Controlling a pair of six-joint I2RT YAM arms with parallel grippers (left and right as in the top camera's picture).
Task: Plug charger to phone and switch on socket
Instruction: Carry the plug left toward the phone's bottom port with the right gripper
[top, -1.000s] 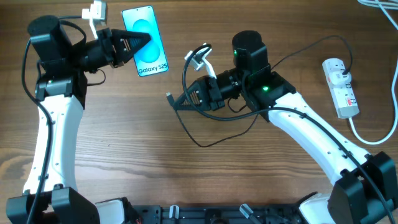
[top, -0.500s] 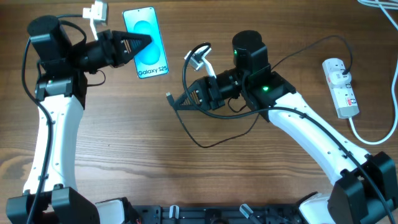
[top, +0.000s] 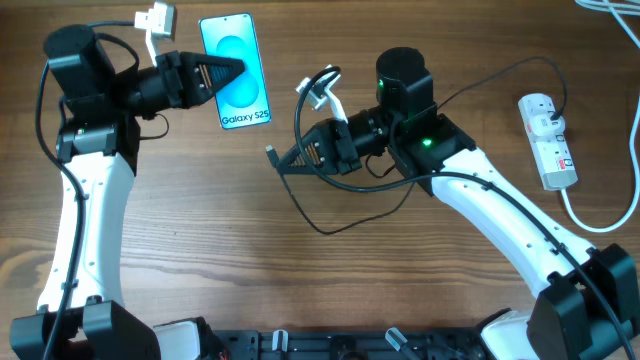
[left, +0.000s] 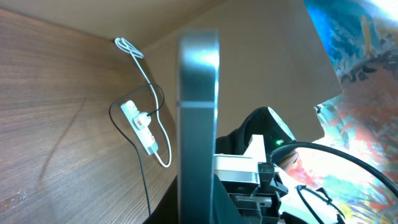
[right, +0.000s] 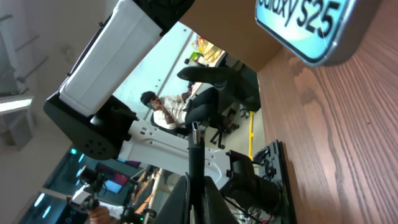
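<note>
The phone (top: 243, 92), with a cyan screen and a "Galaxy S25" band, is at the back left. My left gripper (top: 226, 72) is shut on its left edge. In the left wrist view the phone is an edge-on grey slab (left: 198, 106) between the jaws. My right gripper (top: 287, 160) is shut on the charger's black plug tip (top: 271, 153), right of the phone and apart from it. In the right wrist view the plug (right: 194, 140) stands up between the fingers (right: 196, 180), with the phone's lower end (right: 311, 28) at the top. The white socket (top: 548, 140) lies at the far right.
The black charger cable loops over the table (top: 340, 228) under the right arm and runs back toward the socket. A thicker white cable (top: 590, 218) leaves the socket toward the right edge. The same white cable (top: 612, 12) lies at the top right corner. The socket also shows in the left wrist view (left: 140, 126).
The phone, held in my left gripper, has shifted slightly right and toward the front. My right gripper with the plug has barely moved.
</note>
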